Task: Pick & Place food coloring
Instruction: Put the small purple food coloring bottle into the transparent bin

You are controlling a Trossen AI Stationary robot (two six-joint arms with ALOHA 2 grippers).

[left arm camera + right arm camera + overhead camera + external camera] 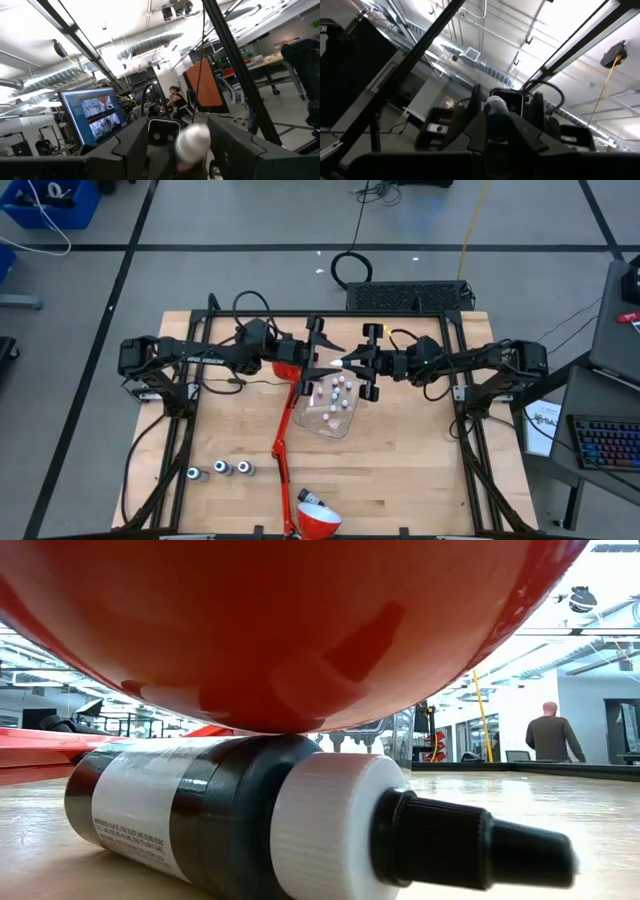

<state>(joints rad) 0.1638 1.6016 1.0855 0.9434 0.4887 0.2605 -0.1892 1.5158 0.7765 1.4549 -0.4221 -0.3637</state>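
Above the clear tub, the two grippers met, passing one small white-capped bottle. The right gripper was clamped on it; the left gripper looked partly apart. A clean handover likely needed the left jaws fully clear before either arm moved.

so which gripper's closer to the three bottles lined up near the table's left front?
Left. The left gripper is on their side, over the tub; the right gripper meets it from farther right of the three bottles.

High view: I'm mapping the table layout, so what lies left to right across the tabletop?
Three dark bottles in a row → red desk lamp → clear tub with small white-topped bottles.
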